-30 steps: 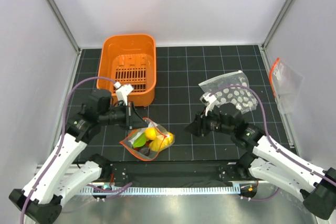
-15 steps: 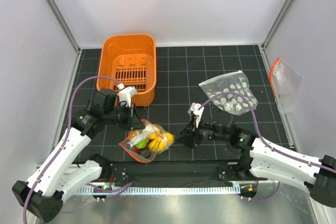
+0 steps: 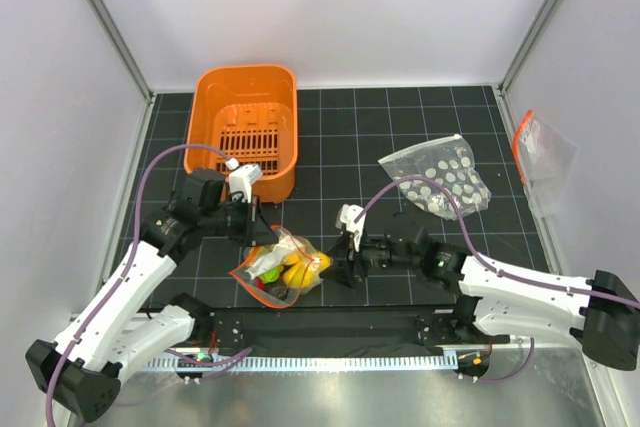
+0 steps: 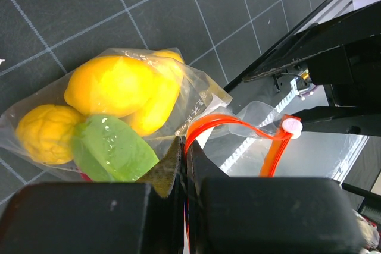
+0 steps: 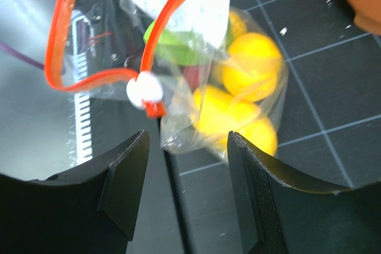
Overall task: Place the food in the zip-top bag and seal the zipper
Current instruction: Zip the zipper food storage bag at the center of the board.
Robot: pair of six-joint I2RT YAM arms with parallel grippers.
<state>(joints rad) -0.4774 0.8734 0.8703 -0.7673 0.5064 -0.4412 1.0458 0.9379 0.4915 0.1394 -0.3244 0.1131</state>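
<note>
Left hand (image 4: 183,150) clamps the zipper (image 4: 209,121), zip-top bag (image 4: 197,96) mouth facing near-left; right hand (image 3: 336,269) apart.

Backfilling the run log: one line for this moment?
left gripper: shut on zipper | right gripper: open, facing slider | food: in zip-top bag | zipper: unsealed

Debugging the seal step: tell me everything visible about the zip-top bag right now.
The zip-top bag is a clear, thin, crinkled pouch held up over the black gridded mat near the front edge. Inside is the food: several yellow pieces, one green, some red. Its orange-red zipper gapes in a loop, unsealed, a white slider at one end. The left claw is shut on the zipper edge; the right claw stands open just short of the slider.
</note>
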